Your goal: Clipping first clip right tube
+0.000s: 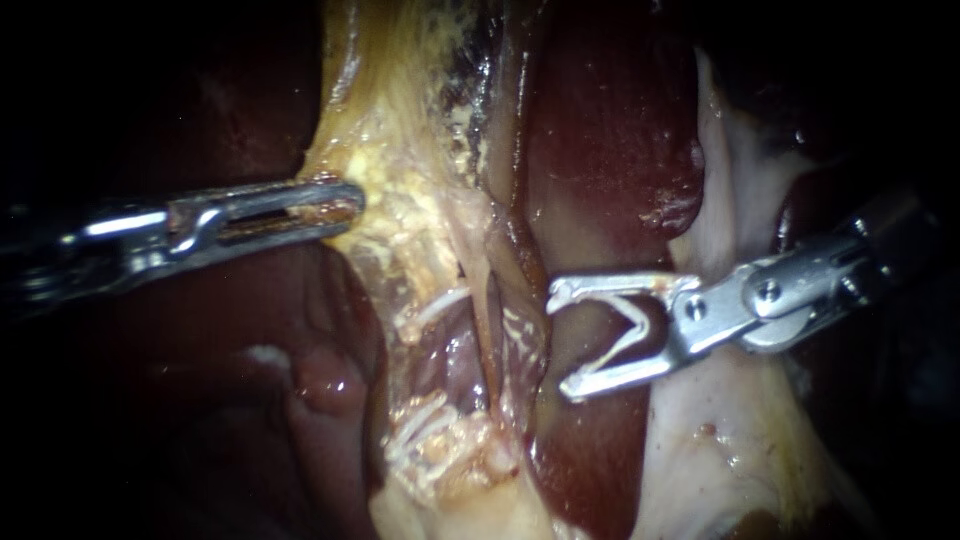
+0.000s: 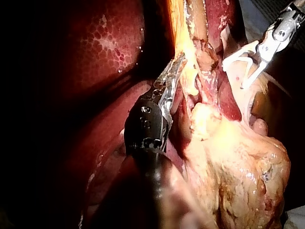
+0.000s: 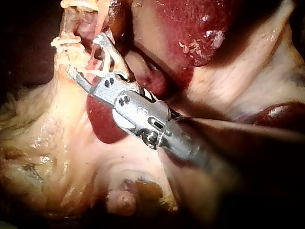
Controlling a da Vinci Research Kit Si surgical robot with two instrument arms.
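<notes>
My right instrument (image 1: pixel 562 340) comes in from the right with its jaws wide open and a pale V-shaped clip (image 1: pixel 628 335) seated between them. The jaw tips stand just to the right of the dissected window, apart from the tissue. In that window two thin tubes run downward: a pale one (image 1: pixel 486 330) and, right of it, a darker speckled one (image 1: pixel 524 325) nearest the tips. My left instrument (image 1: pixel 335 207) is shut on yellow fatty tissue (image 1: pixel 400 215) at the window's upper left. The left wrist view shows the same hold (image 2: pixel 175 76). In the right wrist view the open jaws (image 3: pixel 86 55) stand before white strands.
Dark red liver (image 1: pixel 610 130) lies behind and right of the window, with another lobe (image 1: pixel 200 400) at lower left. Pale membrane (image 1: pixel 730 440) spreads under the right instrument's shaft. Lumpy yellow fat (image 2: pixel 238 162) fills the area beside the left instrument.
</notes>
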